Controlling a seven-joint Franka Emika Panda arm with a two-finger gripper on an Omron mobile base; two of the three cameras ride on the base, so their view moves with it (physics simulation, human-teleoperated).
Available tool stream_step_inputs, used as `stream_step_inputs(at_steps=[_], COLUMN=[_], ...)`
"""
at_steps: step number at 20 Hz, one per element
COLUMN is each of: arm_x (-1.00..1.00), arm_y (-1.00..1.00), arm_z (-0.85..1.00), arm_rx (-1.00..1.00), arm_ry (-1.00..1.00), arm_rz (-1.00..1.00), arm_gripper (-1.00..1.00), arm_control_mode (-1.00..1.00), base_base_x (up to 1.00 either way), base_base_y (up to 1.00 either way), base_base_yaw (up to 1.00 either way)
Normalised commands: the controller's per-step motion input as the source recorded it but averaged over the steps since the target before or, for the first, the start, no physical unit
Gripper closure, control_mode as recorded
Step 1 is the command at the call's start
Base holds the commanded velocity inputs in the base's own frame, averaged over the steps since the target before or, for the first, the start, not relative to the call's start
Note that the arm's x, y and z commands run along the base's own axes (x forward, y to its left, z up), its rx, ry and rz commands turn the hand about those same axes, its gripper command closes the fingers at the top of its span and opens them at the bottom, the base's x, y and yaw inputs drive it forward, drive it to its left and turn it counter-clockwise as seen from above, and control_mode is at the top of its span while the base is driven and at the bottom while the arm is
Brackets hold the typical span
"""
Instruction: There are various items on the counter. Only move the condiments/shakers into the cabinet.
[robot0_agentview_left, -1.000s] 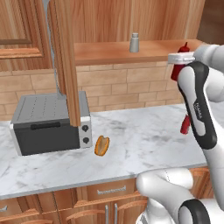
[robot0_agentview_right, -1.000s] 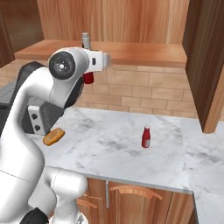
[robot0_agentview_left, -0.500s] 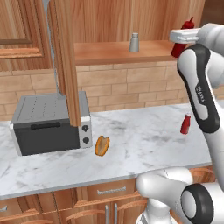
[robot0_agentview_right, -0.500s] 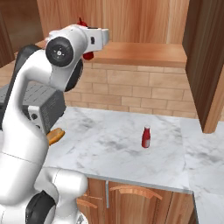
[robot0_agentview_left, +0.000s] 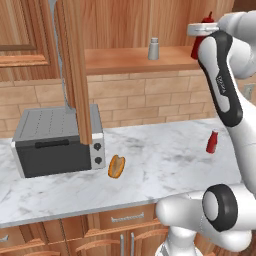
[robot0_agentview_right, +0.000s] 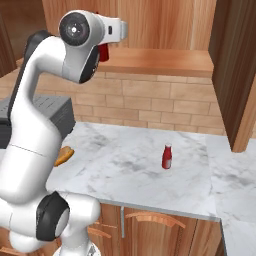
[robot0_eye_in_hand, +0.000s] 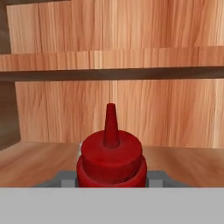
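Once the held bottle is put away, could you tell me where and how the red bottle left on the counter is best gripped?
Grip the red bottle across its straight body, below the narrow cap, coming down from above or level from the front. It stands upright on the counter with bare marble all round, so the gripper's fingers should fit either side.
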Motion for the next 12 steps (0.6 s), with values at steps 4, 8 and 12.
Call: stream_step_inputs(at_steps=[4, 8, 12], arm_x=[0.44, 0.31, 0.37], arm_y=[0.00, 0.00, 0.00], arm_z=[-0.23, -0.04, -0.25], arm_rx=[0.00, 0.00, -0.03], arm_ry=[0.02, 0.00, 0.00], arm_rz=[0.00, 0.00, 0.00], arm_gripper=[1.00, 1.00, 1.00], arm_control_mode=[-1.00, -1.00, -1.00], base_base_x=[0.00, 0.00, 0.00], base_base_y=[0.00, 0.00, 0.00], base_base_yaw=[0.00, 0.00, 0.00])
